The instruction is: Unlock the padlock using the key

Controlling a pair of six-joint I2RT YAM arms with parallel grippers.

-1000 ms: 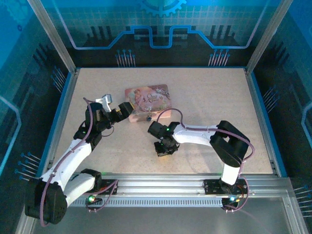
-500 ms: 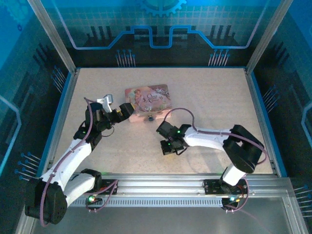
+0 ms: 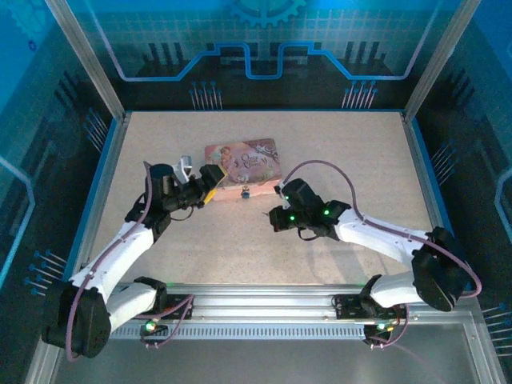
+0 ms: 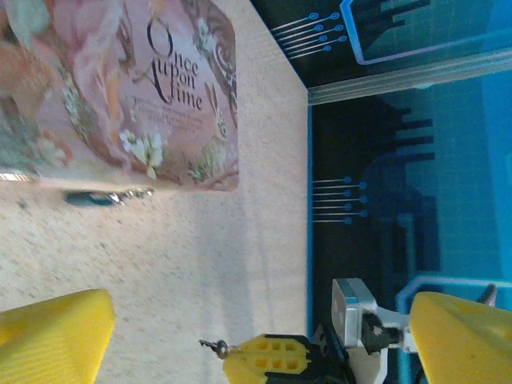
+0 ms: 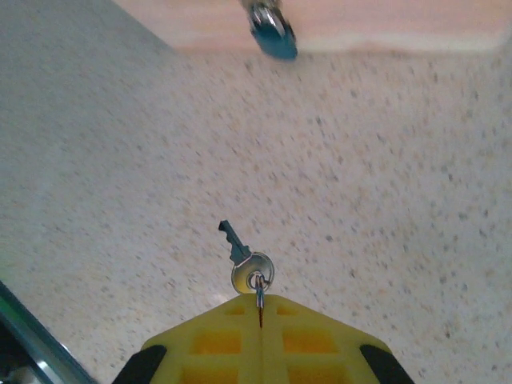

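Key [image 5: 240,252] hangs pinched in the closed right claw [image 5: 262,308], apart from the padlock [image 5: 270,26] at the box [image 4: 120,88] edge; left claw [image 3: 213,182] gapes wide.

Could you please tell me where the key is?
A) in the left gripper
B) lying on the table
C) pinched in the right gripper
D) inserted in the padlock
C: the key sticks out from the tips of the shut right gripper, apart from the padlock.
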